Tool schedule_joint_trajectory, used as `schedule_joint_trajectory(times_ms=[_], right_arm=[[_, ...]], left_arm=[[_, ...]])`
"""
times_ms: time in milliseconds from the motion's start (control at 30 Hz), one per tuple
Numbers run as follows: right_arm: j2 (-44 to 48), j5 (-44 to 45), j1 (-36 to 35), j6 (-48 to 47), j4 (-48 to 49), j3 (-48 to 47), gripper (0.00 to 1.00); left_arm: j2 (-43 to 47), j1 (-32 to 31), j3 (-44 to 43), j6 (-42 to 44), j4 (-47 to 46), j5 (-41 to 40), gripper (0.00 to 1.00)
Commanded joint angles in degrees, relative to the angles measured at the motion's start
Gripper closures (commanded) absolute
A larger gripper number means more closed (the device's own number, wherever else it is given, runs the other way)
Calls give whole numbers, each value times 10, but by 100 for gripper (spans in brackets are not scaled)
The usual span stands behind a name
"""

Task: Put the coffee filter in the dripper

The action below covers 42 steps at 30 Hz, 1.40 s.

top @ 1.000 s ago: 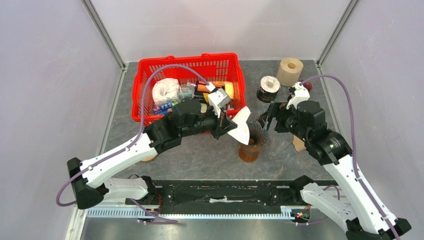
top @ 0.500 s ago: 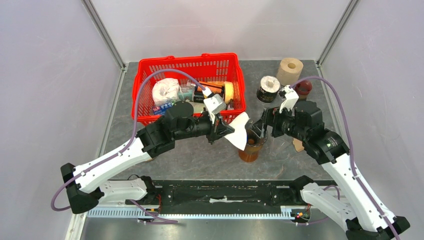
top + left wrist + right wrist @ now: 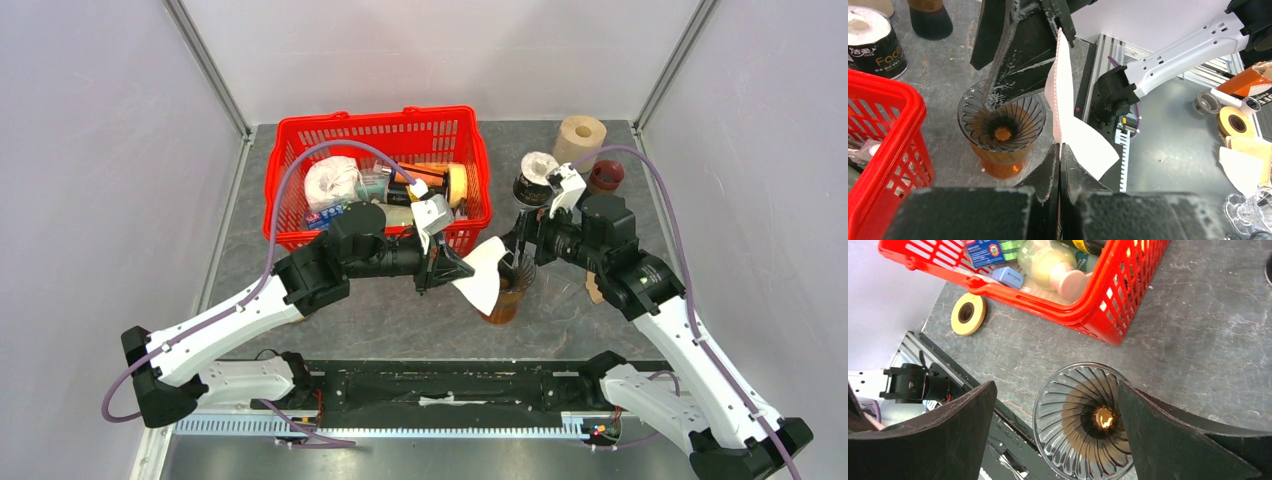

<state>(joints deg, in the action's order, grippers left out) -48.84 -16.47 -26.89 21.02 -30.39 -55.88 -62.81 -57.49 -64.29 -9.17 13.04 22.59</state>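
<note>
The ribbed glass dripper (image 3: 512, 272) stands on an amber base at the table's middle; it also shows in the left wrist view (image 3: 1001, 130) and the right wrist view (image 3: 1088, 425). My left gripper (image 3: 452, 270) is shut on the white folded coffee filter (image 3: 483, 275), holding it upright beside the dripper's left rim, outside the cone. In the left wrist view the shut jaws (image 3: 1059, 147) pinch the filter (image 3: 1068, 115) by its edge. My right gripper (image 3: 520, 245) is open and empty just above the dripper, with its fingers (image 3: 1055, 385) on either side of the rim.
A red basket (image 3: 290, 190) full of items stands behind and left of the dripper, its corner close by (image 3: 1098, 315). A dark can (image 3: 537, 175), a brown paper roll (image 3: 580, 140) and a red-capped object (image 3: 606, 175) stand at the back right. Yellow tape (image 3: 967, 314) lies in front of the basket.
My right gripper has moved left and now sits over the dripper. My left gripper has drawn back slightly, and the filter now hangs lower at the dripper's near-left side.
</note>
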Motion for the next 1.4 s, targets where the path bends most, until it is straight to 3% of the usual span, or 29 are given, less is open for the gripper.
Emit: schedule_joint_trajectory(times_ms=[0, 100, 333, 733, 933, 1267, 1367], right_arm=[[13, -62, -2, -14, 54, 6, 3], [31, -90, -2, -21, 63, 19, 3], [59, -113, -2, -26, 52, 30, 3], [55, -139, -2, -14, 72, 37, 3], [63, -54, -2, -19, 49, 28, 3], [139, 110, -2, -19, 13, 12, 3], [138, 122, -2, -17, 16, 11, 3]], left_arm=[[5, 2, -13, 12, -11, -21, 98], [-5, 2, -19, -3, -8, -48, 98], [-21, 2, -34, -61, 8, -209, 98], [-50, 2, -45, -77, 15, -210, 98], [-37, 2, -25, -55, -9, -136, 98], [-12, 2, -6, -34, 1, -137, 98], [-11, 2, -7, -30, -2, -120, 98]])
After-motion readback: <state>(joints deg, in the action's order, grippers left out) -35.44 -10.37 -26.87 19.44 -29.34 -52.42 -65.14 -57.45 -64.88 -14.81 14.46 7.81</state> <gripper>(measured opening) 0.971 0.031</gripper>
